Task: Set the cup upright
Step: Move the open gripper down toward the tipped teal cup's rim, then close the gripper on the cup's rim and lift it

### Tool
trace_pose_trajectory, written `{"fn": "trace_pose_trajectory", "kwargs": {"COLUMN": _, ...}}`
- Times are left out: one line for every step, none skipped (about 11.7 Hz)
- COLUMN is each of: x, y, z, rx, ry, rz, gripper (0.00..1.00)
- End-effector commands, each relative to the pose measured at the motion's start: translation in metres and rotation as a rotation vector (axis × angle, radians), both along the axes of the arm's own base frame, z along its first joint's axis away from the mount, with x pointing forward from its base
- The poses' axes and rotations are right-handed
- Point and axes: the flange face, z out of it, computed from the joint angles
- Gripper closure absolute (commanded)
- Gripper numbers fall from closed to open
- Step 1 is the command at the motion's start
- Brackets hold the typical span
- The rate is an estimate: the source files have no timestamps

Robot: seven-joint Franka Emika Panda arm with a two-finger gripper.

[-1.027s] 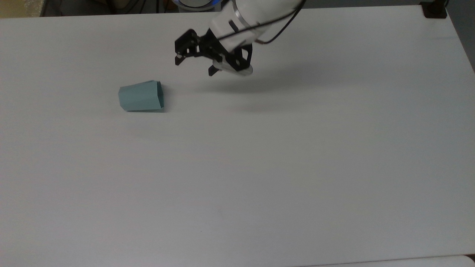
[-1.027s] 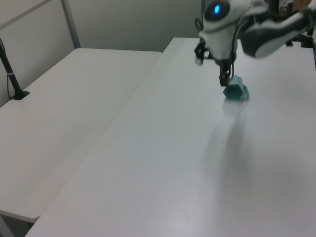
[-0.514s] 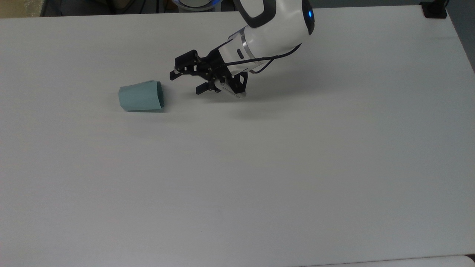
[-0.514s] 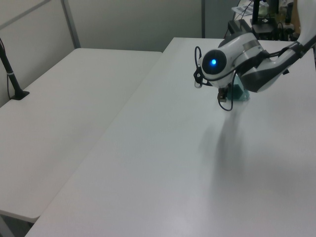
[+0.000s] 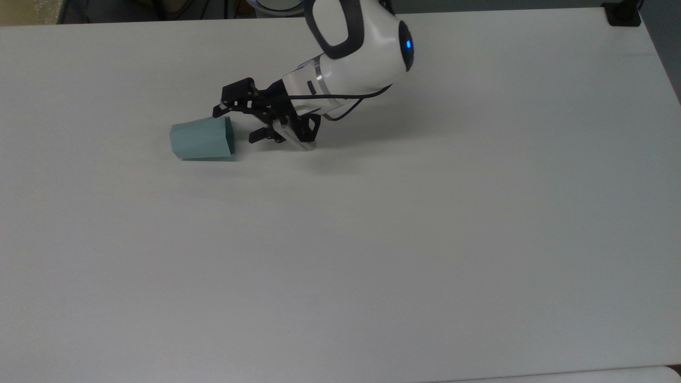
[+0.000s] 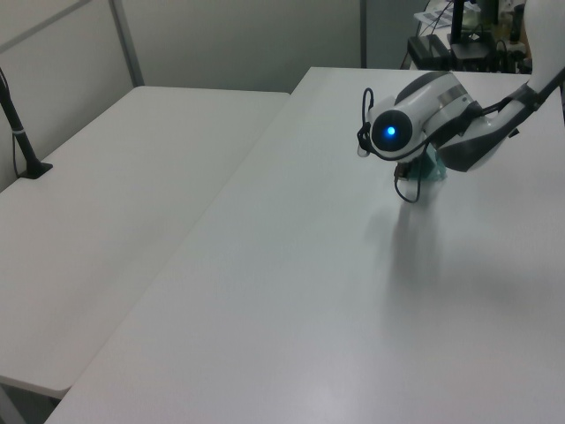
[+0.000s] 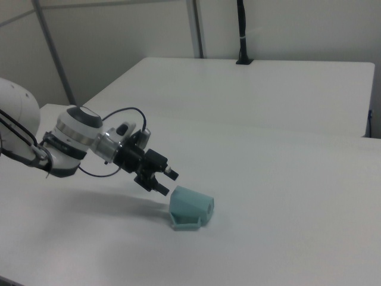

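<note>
Cup point(image 5: 201, 139) on side on tabletop point(image 5: 372, 239), likely light, stiff; best gripped at rim. Pincer point(image 5: 234, 123) open, empty.

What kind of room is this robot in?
Probably a robot lab or workshop: a white robot arm works on a big plain white table, with only a small teal cup for practice, and grey partition walls behind.

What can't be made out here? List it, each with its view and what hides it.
- Left view: most of the cup is hidden behind the arm; just a teal sliver shows.
- Left view: the gripper sits behind the arm's wrist, so how its fingers stand is hidden there.
- Top view: the inside of the cup is out of sight, since its mouth faces sideways toward the gripper.
- Right view: the arm is cut off by the right view's left edge.
</note>
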Motion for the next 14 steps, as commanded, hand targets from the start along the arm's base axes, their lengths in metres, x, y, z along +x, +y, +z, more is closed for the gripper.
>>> {"fn": "trace_pose_trajectory", "kwargs": {"x": -0.011, "y": -0.020, "z": -0.023, "rx": -0.027, "ry": -0.015, "rz": 0.007, "gripper": 0.01}}
{"fn": "trace_pose_trajectory", "kwargs": {"x": -0.011, "y": -0.026, "z": -0.026, "rx": -0.034, "ry": -0.019, "rz": 0.005, "gripper": 0.02}}
{"fn": "trace_pose_trajectory", "kwargs": {"x": -0.008, "y": -0.032, "z": -0.026, "rx": -0.024, "ry": -0.026, "rz": -0.002, "gripper": 0.02}}
{"fn": "trace_pose_trajectory", "kwargs": {"x": -0.007, "y": -0.036, "z": -0.026, "rx": -0.023, "ry": -0.030, "rz": -0.008, "gripper": 0.03}}
{"fn": "trace_pose_trajectory", "kwargs": {"x": -0.006, "y": -0.039, "z": -0.026, "rx": -0.032, "ry": -0.033, "rz": -0.004, "gripper": 0.05}}
{"fn": "trace_pose_trajectory", "kwargs": {"x": -0.004, "y": -0.046, "z": -0.029, "rx": -0.042, "ry": -0.035, "rz": -0.011, "gripper": 0.07}}
{"fn": "trace_pose_trajectory", "kwargs": {"x": -0.003, "y": -0.051, "z": -0.033, "rx": -0.051, "ry": -0.037, "rz": -0.013, "gripper": 0.07}}
{"fn": "trace_pose_trajectory", "kwargs": {"x": -0.001, "y": -0.054, "z": -0.033, "rx": -0.047, "ry": -0.039, "rz": -0.014, "gripper": 0.08}}
{"fn": "trace_pose_trajectory", "kwargs": {"x": -0.002, "y": -0.055, "z": -0.035, "rx": -0.047, "ry": -0.037, "rz": -0.014, "gripper": 0.14}}
{"fn": "trace_pose_trajectory", "kwargs": {"x": -0.002, "y": -0.054, "z": -0.035, "rx": -0.045, "ry": -0.045, "rz": -0.017, "gripper": 0.27}}
{"fn": "trace_pose_trajectory", "kwargs": {"x": -0.002, "y": -0.054, "z": -0.036, "rx": -0.043, "ry": -0.055, "rz": -0.024, "gripper": 0.39}}
{"fn": "trace_pose_trajectory", "kwargs": {"x": -0.002, "y": -0.054, "z": -0.036, "rx": -0.043, "ry": -0.055, "rz": -0.025, "gripper": 0.54}}
{"fn": "trace_pose_trajectory", "kwargs": {"x": -0.003, "y": -0.054, "z": -0.040, "rx": -0.046, "ry": -0.047, "rz": -0.020, "gripper": 0.76}}
{"fn": "trace_pose_trajectory", "kwargs": {"x": -0.004, "y": -0.055, "z": -0.040, "rx": -0.052, "ry": -0.046, "rz": -0.016, "gripper": 0.92}}
